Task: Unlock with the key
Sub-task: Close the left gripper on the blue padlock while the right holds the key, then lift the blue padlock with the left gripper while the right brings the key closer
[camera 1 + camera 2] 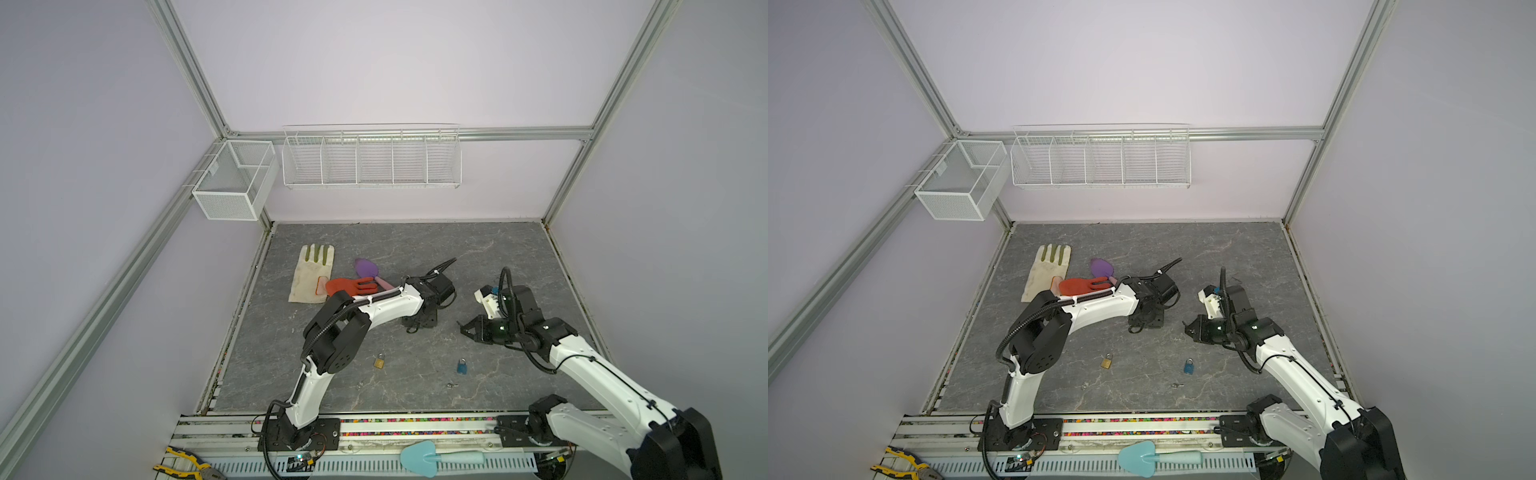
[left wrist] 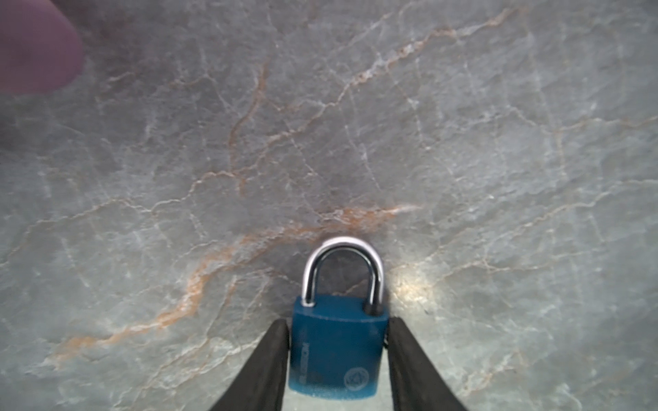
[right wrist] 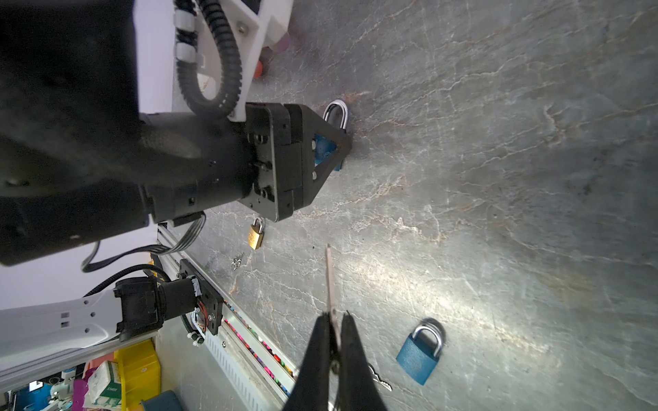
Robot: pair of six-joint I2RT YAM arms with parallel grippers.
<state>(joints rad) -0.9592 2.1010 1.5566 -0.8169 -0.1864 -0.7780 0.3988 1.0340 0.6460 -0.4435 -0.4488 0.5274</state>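
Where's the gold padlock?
In both top views the gold padlock lies on the table near its front, right of the left arm and left of the loose blue padlock.

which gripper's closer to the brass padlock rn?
Left. The left gripper is down at the table, just behind and right of the brass padlock, jaws on a blue padlock. The right gripper, shut on a key, hangs farther right.
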